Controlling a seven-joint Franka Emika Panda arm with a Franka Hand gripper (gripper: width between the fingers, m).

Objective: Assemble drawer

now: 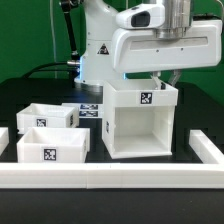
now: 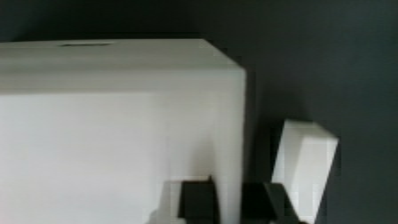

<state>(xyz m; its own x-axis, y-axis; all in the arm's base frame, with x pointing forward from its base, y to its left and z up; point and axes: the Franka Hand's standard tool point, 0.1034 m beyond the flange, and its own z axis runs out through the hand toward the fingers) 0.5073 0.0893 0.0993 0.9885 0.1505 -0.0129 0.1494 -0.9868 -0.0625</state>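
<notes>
The drawer's large white shell (image 1: pixel 140 122) stands right of centre in the exterior view, its open side facing front and a tag on its upper front. Two shallow white trays, one behind (image 1: pixel 48 117) and one in front (image 1: pixel 52 148), lie at the exterior view's left, apart from the shell. My gripper (image 1: pixel 165 82) is at the shell's top right edge. In the wrist view the shell (image 2: pixel 116 120) fills most of the frame. My gripper (image 2: pixel 240 203) has one dark finger on each side of a thin white strip of the shell's wall and is closed on it.
The long low white border wall (image 1: pixel 110 180) runs along the front and turns back at the right (image 1: pixel 206 148); a part of it shows in the wrist view (image 2: pixel 306 160). The marker board (image 1: pixel 86 109) lies behind the trays. The arm's base stands at the back.
</notes>
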